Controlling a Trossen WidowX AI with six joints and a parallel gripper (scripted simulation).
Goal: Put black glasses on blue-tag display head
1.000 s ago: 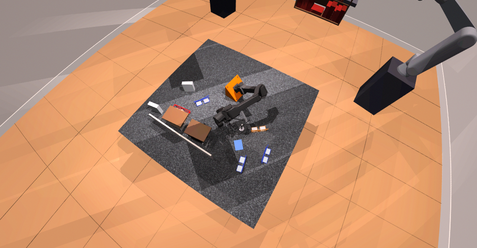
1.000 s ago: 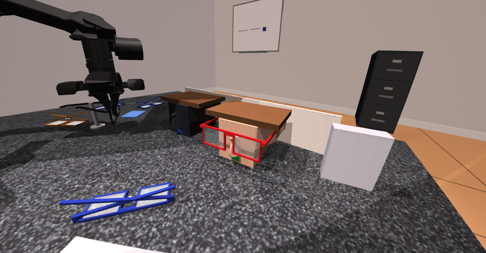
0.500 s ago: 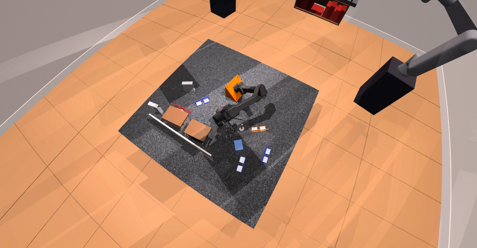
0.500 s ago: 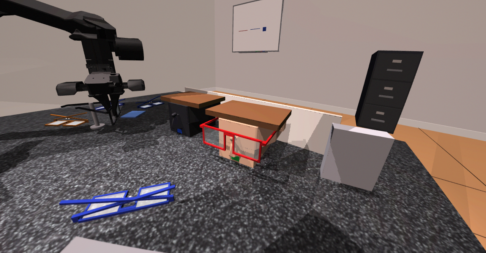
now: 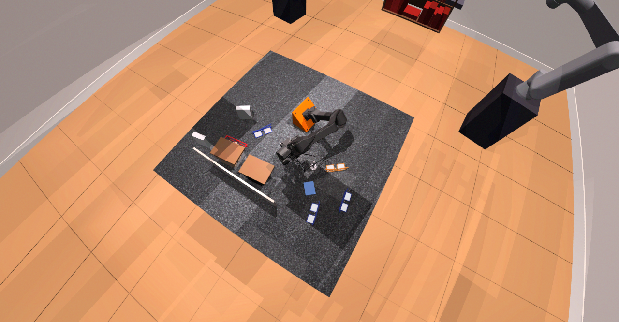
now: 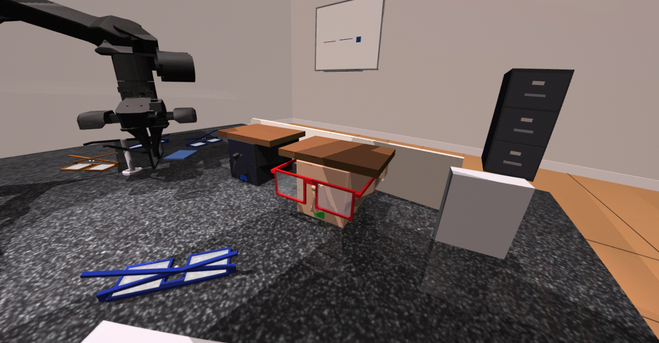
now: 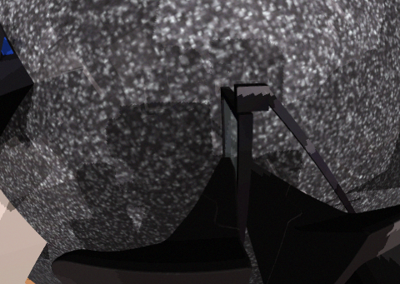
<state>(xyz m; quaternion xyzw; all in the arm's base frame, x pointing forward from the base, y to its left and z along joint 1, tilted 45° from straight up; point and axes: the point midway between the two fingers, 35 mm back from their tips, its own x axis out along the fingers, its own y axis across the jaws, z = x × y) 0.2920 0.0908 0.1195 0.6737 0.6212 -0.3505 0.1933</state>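
Gripper (image 5: 298, 160) (image 6: 153, 163) (image 7: 232, 166): pinched on black glasses (image 6: 109, 146) (image 7: 245, 167) | Glasses: held left of blue-tagged display head (image 6: 246, 161), apparently off mat | Red glasses (image 6: 333, 198): seated on green-tagged head (image 6: 327, 175)

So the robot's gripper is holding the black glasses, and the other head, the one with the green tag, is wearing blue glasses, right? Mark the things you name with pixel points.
Not quite: the glasses on the head with the green tag (image 6: 318, 215) are red (image 6: 333, 184), as the exterior view shows. The rest is right.
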